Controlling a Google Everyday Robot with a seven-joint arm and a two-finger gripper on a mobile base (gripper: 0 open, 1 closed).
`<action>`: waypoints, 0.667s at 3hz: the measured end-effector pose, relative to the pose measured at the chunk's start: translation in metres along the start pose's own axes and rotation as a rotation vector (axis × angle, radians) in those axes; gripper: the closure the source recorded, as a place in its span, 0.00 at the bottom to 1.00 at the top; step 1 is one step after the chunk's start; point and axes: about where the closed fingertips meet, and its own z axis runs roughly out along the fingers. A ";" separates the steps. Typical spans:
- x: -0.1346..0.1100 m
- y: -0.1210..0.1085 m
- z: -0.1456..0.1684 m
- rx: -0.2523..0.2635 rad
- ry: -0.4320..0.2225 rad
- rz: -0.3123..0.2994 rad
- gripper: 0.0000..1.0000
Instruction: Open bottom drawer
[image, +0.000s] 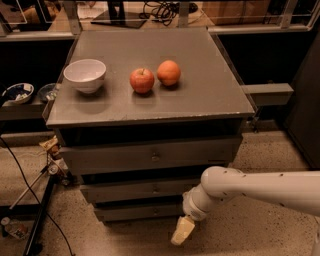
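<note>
Camera view shows you the pale yellowish gripper (182, 231) hanging low at the end of the white arm (260, 190), and you cannot tell whether it is open or closed. The flat grey bottom drawer (131, 212), lowest in the grey cabinet's (150, 107) stack, lies just up and left of the jaws, with its long axis running sideways. Its tiny metal knob (154, 212) sits left of the jaws, so by my judgement you must shift left and slightly up before gripping.

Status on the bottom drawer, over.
Gripper low, by right end of bottom drawer. Drawer looks closed. Nothing seen blocking its front.
</note>
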 end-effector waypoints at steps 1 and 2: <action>0.001 0.000 0.002 -0.002 -0.002 0.002 0.00; 0.003 0.002 0.009 0.005 -0.002 0.013 0.00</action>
